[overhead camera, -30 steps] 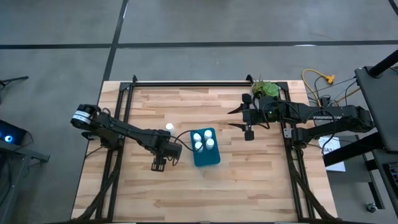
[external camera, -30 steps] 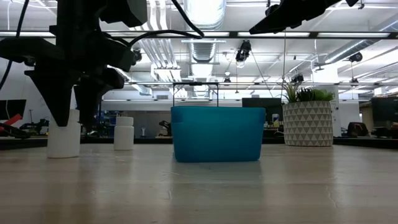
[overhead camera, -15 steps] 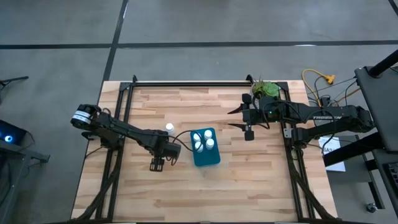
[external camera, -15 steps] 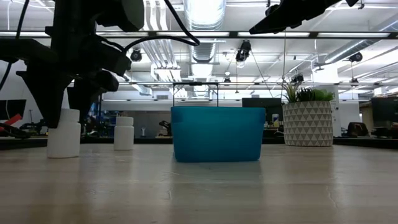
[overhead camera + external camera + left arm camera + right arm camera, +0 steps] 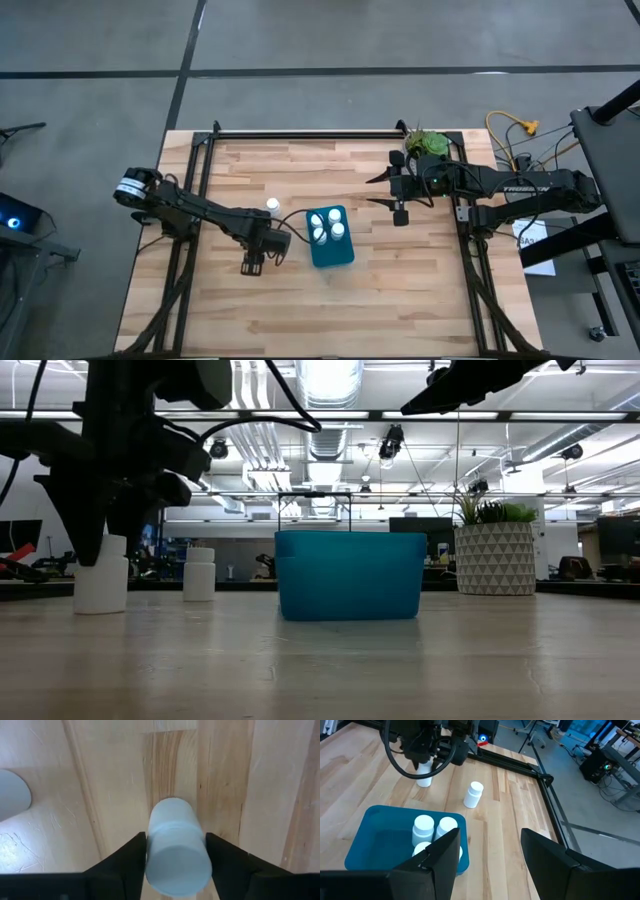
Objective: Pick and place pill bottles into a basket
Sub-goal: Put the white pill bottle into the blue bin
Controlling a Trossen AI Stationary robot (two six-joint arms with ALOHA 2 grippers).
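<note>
A white pill bottle (image 5: 176, 845) stands upright on the wooden table left of the basket, and my left gripper (image 5: 253, 264) points down over it, closing on it. A second pill bottle (image 5: 272, 204) stands on its base farther back. The teal basket (image 5: 345, 255) rests mid-table with several white-capped bottles (image 5: 327, 225) inside. My right gripper (image 5: 385, 190) hangs open above the table to the right of the basket, with nothing between its fingers. My left gripper has the bottle between its two fingers at the upper part, on opposite sides of the cap (image 5: 151, 855). The fingers (image 5: 131, 862) come from above, pointing down. The bottle stays upright, with its base (image 5: 100, 610) on the table.
A white patterned pot with a green plant (image 5: 428, 143) stands at the table's far right. Black frame rails (image 5: 300, 133) run along the far edge and both sides. Bare wood lies toward the near edge.
My left gripper is closing on the pill bottle while staying over it. The bottle still stands on the table.
</note>
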